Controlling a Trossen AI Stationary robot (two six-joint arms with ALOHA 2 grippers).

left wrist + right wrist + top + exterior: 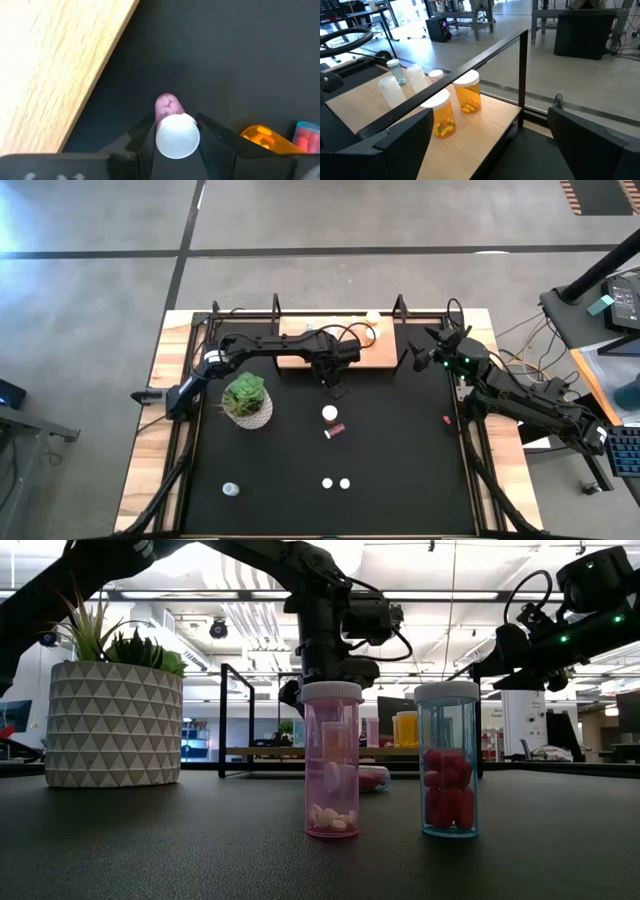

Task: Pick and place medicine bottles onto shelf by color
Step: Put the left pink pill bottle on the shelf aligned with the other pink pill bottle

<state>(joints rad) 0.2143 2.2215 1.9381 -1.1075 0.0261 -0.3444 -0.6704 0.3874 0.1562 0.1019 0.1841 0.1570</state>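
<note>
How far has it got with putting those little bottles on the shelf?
Partway. Several bottles already stand on the shelf, including two amber bottles. The left gripper is shut on a pink bottle just off the shelf's edge. At least five loose bottles are scattered over the black table. The right gripper waits open by the shelf's end.

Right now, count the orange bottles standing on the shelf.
2. One orange bottle stands near the shelf edge, the second orange bottle beside it, both upright. Others may be hidden.
</note>
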